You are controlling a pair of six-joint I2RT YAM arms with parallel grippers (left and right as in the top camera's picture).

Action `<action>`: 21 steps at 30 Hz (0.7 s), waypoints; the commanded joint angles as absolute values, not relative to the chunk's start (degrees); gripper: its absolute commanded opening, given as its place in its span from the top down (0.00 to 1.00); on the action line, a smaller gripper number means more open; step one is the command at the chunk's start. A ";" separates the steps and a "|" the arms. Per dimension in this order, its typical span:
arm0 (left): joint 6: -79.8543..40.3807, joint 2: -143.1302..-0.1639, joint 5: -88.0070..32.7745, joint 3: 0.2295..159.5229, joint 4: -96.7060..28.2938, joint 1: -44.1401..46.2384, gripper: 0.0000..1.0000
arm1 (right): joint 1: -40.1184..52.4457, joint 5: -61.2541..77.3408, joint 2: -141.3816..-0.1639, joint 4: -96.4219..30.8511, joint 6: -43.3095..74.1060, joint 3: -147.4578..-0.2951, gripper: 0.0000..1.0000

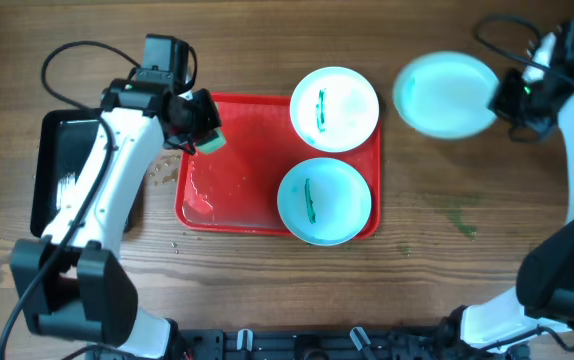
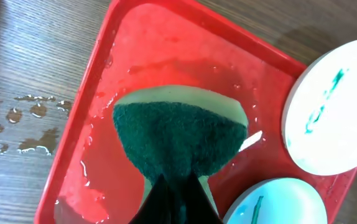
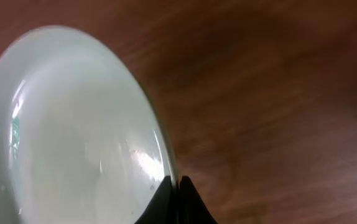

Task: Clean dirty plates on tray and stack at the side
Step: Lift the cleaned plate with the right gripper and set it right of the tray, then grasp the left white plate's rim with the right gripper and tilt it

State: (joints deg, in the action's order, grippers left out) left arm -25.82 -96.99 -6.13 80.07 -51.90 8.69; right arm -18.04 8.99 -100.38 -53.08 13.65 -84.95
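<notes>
The red tray holds two plates, each with a green streak: one at its far right corner and one at its near right. Both also show in the left wrist view, one at upper right and one at lower right. My left gripper is shut on a green sponge and holds it over the wet left part of the tray. My right gripper is shut on the rim of a third plate with a green mark near its rim and holds it tilted above the table, right of the tray. That plate fills the left half of the right wrist view.
A black tray lies on the table left of the red tray, partly under my left arm. Water drops lie on the wood beside the red tray's left edge. A faint green smear marks the table at right.
</notes>
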 commanded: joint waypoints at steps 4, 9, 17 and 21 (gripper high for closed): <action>-26.35 -100.49 -6.15 79.66 -50.30 8.86 0.96 | -21.02 11.46 -99.92 -39.27 17.47 -64.16 0.96; -26.37 -100.53 -6.15 79.66 -48.99 8.86 0.96 | -21.02 5.04 -99.90 -35.81 22.33 -58.00 0.87; -26.37 -100.53 -6.17 79.66 -46.13 8.86 0.96 | -15.46 18.92 -93.32 -48.53 11.57 -66.83 0.62; -26.35 -100.53 -6.17 79.66 -45.60 8.86 0.96 | -4.32 17.76 -91.72 -50.65 10.41 -66.70 0.57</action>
